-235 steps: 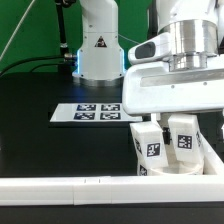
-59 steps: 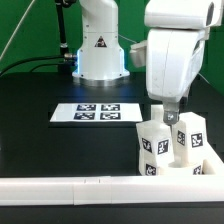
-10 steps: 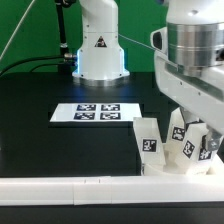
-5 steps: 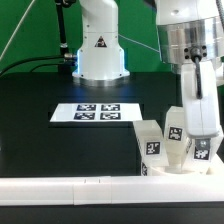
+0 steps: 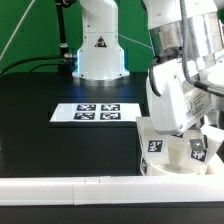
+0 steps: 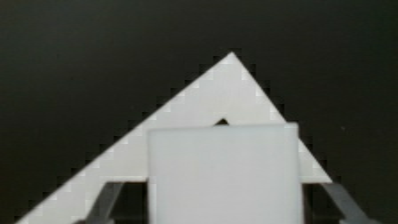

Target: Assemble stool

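Along the near edge of the black tabletop (image 5: 60, 125) I see a long white border rail (image 5: 70, 184), and just behind it, toward the exterior view's right, sits the stool (image 5: 172, 157). Its white leg blocks stand roughly upright out of the round seat, long axes near vertical; the left leg block (image 5: 150, 143) faces the camera with a black-and-white square tag, and the right leg block (image 5: 199, 150) leans slightly, tag also toward me. The seat's rim shows only as a white curve at the blocks' feet. The arm's white wrist housing (image 5: 172, 100) hangs tilted directly over the stool and hides its middle, so from this side I cannot tell how the claw stands. In the wrist view, the claw (image 6: 217, 205) has its two dark fingertips pressed against either side of a plain white block (image 6: 219, 172), gripping it. Farther back the marker board (image 5: 98, 112) lies flat, well apart from the stool, and beyond it stands the robot base (image 5: 100, 40).
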Available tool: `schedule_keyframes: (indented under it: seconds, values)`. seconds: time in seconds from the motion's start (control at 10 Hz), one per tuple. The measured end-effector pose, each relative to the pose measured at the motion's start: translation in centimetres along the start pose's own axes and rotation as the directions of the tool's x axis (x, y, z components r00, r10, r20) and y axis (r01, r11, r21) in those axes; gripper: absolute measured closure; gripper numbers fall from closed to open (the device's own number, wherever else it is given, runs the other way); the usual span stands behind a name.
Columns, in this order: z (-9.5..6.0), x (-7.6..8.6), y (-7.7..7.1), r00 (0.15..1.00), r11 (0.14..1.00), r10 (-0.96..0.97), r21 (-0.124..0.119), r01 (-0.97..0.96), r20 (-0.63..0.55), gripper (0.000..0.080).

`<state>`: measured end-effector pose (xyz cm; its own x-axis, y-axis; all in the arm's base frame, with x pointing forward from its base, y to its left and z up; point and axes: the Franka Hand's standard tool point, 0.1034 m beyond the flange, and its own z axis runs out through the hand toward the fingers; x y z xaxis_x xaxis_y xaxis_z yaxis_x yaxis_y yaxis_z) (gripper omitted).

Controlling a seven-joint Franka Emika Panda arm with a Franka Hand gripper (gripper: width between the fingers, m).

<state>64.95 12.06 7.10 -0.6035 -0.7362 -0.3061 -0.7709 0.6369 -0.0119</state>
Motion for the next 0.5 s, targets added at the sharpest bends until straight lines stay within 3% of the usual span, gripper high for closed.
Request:
schedule_keyframes:
  seconds: [0.1, 0.3, 0.4, 0.5]
  values:
    - [0.08, -0.13, 0.03, 0.998, 0.997, 0.059, 0.050, -0.061, 0.037, 0.0459]
    - [0.21, -0.23, 0.30, 0.999, 0.998, 0.017, 0.061, -0.019, 0.036, 0.0459]
    - [0.23, -0.21, 0.31, 0.999, 0.998, -0.008, 0.062, 0.006, 0.034, 0.0229]
    - [0.19, -0.33, 0.40, 0.999, 0.998, -0.018, 0.060, 0.016, 0.033, 0.0229]
